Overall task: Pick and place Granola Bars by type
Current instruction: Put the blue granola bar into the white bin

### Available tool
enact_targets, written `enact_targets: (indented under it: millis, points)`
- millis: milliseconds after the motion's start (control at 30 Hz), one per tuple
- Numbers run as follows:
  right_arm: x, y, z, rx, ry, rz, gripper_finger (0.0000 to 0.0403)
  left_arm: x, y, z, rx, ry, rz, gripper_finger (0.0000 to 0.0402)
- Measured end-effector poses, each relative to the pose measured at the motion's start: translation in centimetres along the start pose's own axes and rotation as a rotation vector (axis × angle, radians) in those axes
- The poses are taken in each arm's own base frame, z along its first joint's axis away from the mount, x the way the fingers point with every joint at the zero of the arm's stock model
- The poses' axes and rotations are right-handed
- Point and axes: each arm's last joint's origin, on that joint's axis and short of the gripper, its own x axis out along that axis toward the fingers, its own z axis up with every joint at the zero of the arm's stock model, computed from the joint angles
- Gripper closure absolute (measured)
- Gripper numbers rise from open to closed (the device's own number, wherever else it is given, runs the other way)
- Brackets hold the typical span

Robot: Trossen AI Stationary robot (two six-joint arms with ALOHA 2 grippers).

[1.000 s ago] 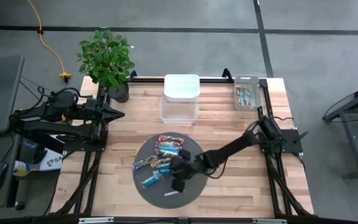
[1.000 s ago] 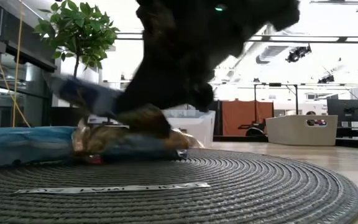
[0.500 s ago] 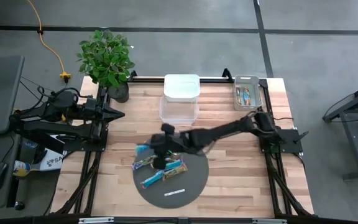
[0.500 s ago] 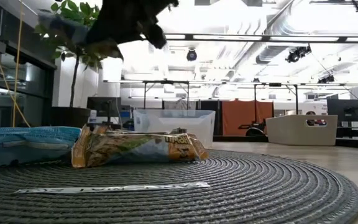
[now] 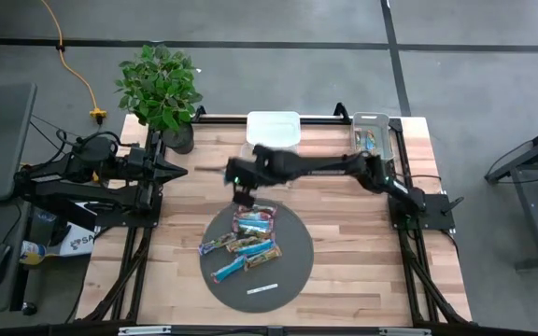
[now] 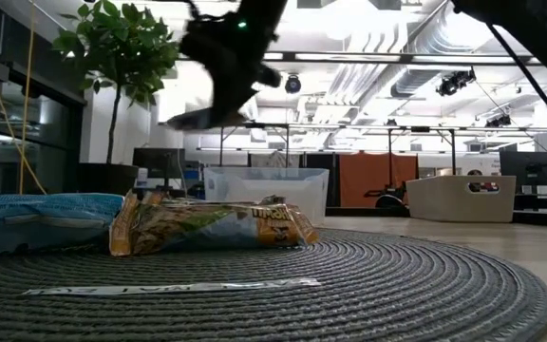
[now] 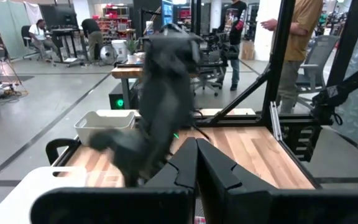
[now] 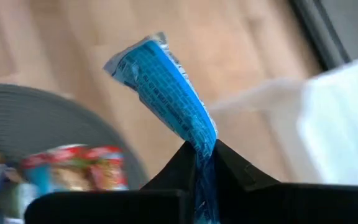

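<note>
- My right end effector [image 8: 205, 163] is clamped on a blue granola bar [image 8: 166, 87], aloft between the round mat [image 5: 292, 271] and the clear bin [image 5: 269, 168].
- Grip is on one wrapper end only; the slick foil could slip mid-carry.
- Left end effector [image 7: 196, 163] parked closed at the desk's left.

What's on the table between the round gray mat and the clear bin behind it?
In the high view, nothing lies on the wood between the mat and the clear bin; the right gripper, shut on a blue bar, hangs over that stretch.
</note>
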Motion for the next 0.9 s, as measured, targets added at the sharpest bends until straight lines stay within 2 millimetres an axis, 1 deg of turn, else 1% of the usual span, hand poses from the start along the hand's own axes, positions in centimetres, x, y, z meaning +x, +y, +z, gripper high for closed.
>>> enact_targets:
  millis: [100, 300, 367, 600, 700, 800, 900]
  points:
    - [-0.5, -2.9, 0.5, 0.006, 0.01, -0.056, 0.0385, 0.0, 0.0, 0.0, 0.0, 0.0, 0.0, 0.0401]
    - [-0.2, -8.9, 0.7, 0.073, 0.071, -0.143, 0.0383, 0.0, 0.0, 0.0, 0.0, 0.0, 0.0, 0.0401]
    - [0.3, -10.8, 0.6, 0.093, 0.105, -0.15, 0.0384, 0.0, 0.0, 0.0, 0.0, 0.0, 0.0, 0.0401]
    - [1.7, -17.5, 0.3, 0.169, 0.147, -0.104, 0.0384, 0.0, 0.0, 0.0, 0.0, 0.0, 0.0, 0.0401]
    - [2.0, -20.1, 0.0, 0.196, 0.156, -0.078, 0.0383, 0.0, 0.0, 0.0, 0.0, 0.0, 0.0, 0.0401]
    - [2.3, -22.4, -0.2, 0.231, 0.143, -0.045, 0.0385, 0.0, 0.0, 0.0, 0.0, 0.0, 0.0, 0.0401]
    - [2.7, -23.9, -0.3, 0.263, 0.125, -0.013, 0.0385, 0.0, 0.0, 0.0, 0.0, 0.0, -0.001, 0.0401]
